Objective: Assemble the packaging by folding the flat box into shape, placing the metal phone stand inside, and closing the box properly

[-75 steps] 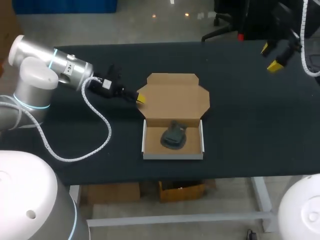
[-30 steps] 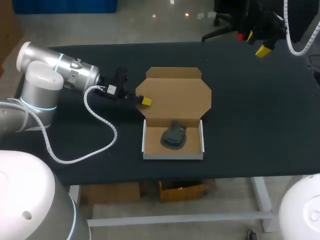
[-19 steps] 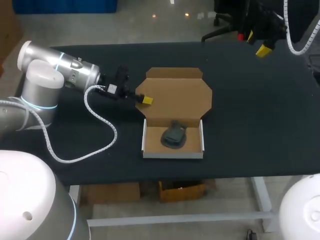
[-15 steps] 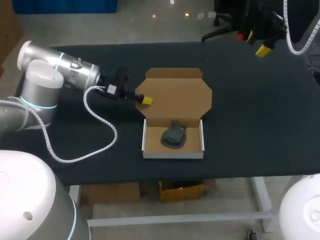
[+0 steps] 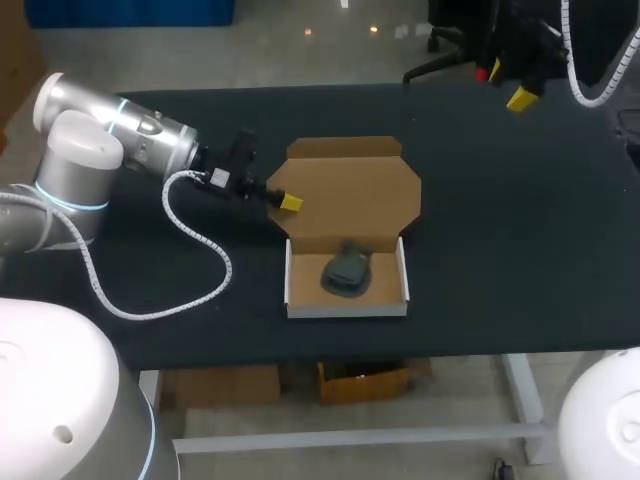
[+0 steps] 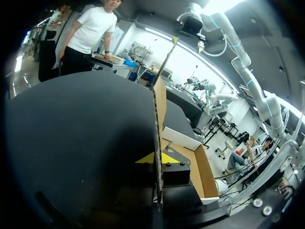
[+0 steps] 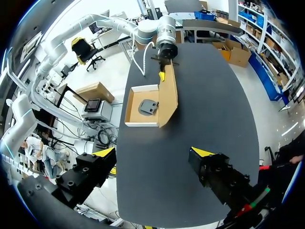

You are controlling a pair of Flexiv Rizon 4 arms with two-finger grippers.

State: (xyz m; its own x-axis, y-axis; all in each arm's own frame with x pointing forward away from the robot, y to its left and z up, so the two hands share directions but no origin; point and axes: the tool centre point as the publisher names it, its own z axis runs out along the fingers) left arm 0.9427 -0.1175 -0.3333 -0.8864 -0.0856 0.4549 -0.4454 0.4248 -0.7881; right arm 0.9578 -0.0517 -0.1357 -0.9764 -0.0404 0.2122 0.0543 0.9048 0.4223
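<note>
The lid (image 5: pixel 350 195) is now pinched at its left edge by the left pincer (image 5: pixel 286 200), which has moved in. The right pincer (image 7: pixel 153 151) is held spread, well apart. With the stand (image 5: pixel 346 272) inside, closing is judged begun.

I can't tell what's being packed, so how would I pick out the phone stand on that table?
In the middle of the black table sits an open cardboard box, its brown lid up. The phone stand lies in the box's white-walled tray. It is the only thing inside: a small, dark grey lump.
</note>
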